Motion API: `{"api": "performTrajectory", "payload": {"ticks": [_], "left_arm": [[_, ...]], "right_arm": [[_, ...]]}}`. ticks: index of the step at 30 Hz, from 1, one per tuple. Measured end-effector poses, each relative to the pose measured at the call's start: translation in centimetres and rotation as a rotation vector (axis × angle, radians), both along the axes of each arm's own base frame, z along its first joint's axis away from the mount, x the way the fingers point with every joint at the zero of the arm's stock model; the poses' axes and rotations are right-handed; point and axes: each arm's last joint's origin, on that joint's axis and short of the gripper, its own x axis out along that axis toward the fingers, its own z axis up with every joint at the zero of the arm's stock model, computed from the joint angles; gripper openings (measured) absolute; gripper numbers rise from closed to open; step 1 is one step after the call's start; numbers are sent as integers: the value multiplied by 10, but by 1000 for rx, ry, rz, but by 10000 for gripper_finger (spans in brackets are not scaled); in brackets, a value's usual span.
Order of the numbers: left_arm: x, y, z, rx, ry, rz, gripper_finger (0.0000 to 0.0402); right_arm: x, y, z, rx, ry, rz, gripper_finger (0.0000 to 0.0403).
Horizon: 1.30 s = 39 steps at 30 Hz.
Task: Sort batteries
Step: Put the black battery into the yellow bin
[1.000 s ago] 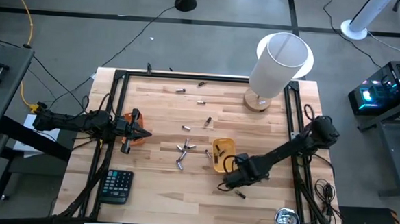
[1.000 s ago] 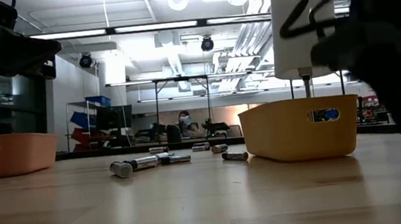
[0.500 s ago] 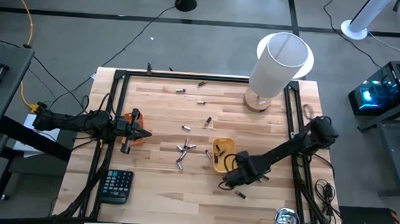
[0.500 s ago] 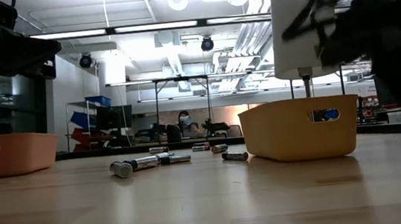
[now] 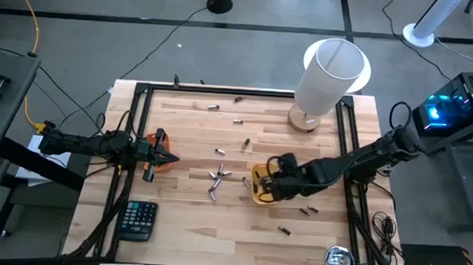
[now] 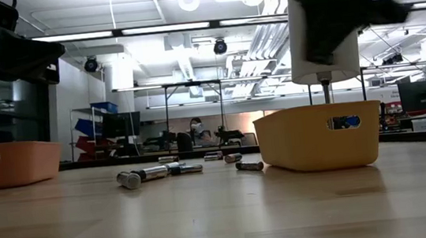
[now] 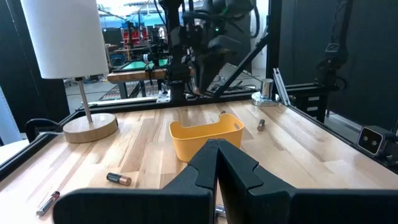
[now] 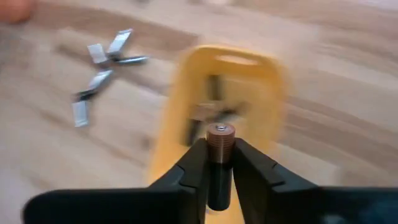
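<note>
A pale wooden tabletop (image 5: 191, 219) in a black frame sits on a grey floor, with a white lamp (image 5: 327, 76) at its far right corner and a black calculator (image 5: 137, 220) near the front left.

The right hand (image 5: 268, 181) hangs over the yellow tray (image 5: 253, 194), its fingers clenched on a dark battery (image 8: 219, 158) with a copper-coloured end cap, held upright between the pads. Below it, the right wrist view shows several batteries already lying in that tray, blurred.

A loose cluster of silvery batteries (image 5: 217, 180) lies on the wood just left of the yellow tray. More lie scattered toward the far edge (image 5: 213, 107), and 3 sit near the front right (image 5: 283, 229).

The left hand (image 5: 158, 155) waits at the left side over the orange tray (image 5: 163, 166), its fingers pressed together with nothing between them.

In the low view a person (image 6: 195, 129) shows far off in the room behind.
</note>
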Motion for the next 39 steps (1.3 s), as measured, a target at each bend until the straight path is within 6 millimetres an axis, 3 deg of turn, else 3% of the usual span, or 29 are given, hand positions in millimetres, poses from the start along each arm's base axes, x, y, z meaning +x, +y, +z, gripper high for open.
{"api": "performTrajectory", "payload": {"ticks": [3,7,12,16,20,24,27,31,39], "left_arm": [[0,0,0,0,0,0,0],[0,0,0,0,0,0,0],[0,0,0,0,0,0,0],[0,0,0,0,0,0,0],[0,0,0,0,0,0,0],[0,0,0,0,1,0,0],[0,0,0,0,0,0,0],[0,0,0,0,0,0,0],[0,0,0,0,0,0,0]], "right_arm": [[13,-4,-8,24,-7,41,93],[14,-12,-15,44,63,33,133],[0,-17,3,76,94,108,169],[-20,-3,15,189,156,199,173],[-28,31,10,331,173,319,170],[-21,70,-7,416,95,437,170],[-17,88,-28,438,154,482,169],[-12,96,-61,409,267,468,169],[-7,98,-108,336,444,478,169]]}}
